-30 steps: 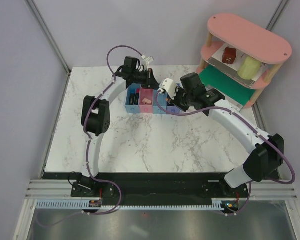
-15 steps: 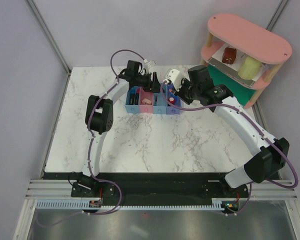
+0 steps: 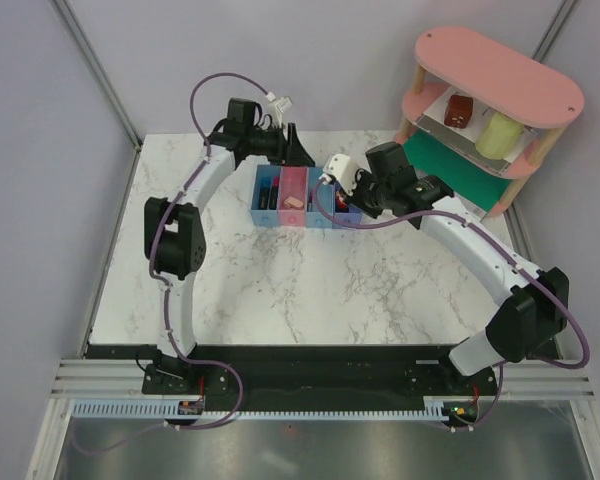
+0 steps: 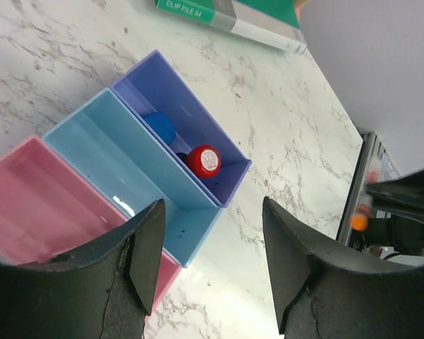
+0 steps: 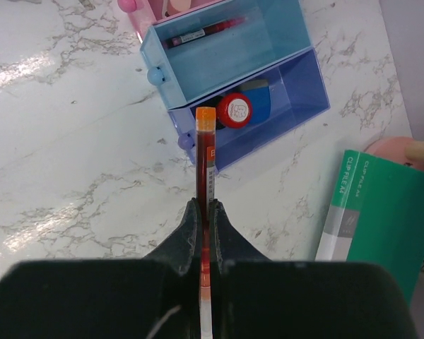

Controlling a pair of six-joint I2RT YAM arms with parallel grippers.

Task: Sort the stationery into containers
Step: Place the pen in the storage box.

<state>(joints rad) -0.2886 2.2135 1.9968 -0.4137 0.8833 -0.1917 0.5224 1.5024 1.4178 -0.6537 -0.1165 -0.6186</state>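
Top external view: the four joined containers (image 3: 302,197) stand in a row at the far middle of the marble tabletop (image 3: 300,290). The left pincer (image 3: 299,151) hangs at the far side of the row. The right pincer (image 3: 352,200) and its wrist overlap the darker blue bin (image 3: 346,216) at the row's right end and hide part of it. At far right stands a pink two-tier shelf (image 3: 500,78) carrying a brown block (image 3: 458,108) and a pale green cylinder (image 3: 498,133). A green clip file (image 3: 450,172) lies flat at its foot, close beside the right arm.

Left wrist view: the left pincer's fingers (image 4: 145,258) are spread, with nothing between them. Below lie the pink bin (image 4: 35,205), the light blue bin (image 4: 120,169) next to it, and the darker blue bin. The last holds a red-ended marker (image 4: 203,159) and a blue-ended marker (image 4: 159,127).

Right wrist view: the right pincer is pressed together on a thin red pen (image 5: 205,169). The pen's orange end shows against the end of the darker blue bin, just beside the red-ended marker. A second red pen (image 5: 205,32) lies in the adjoining light blue bin.
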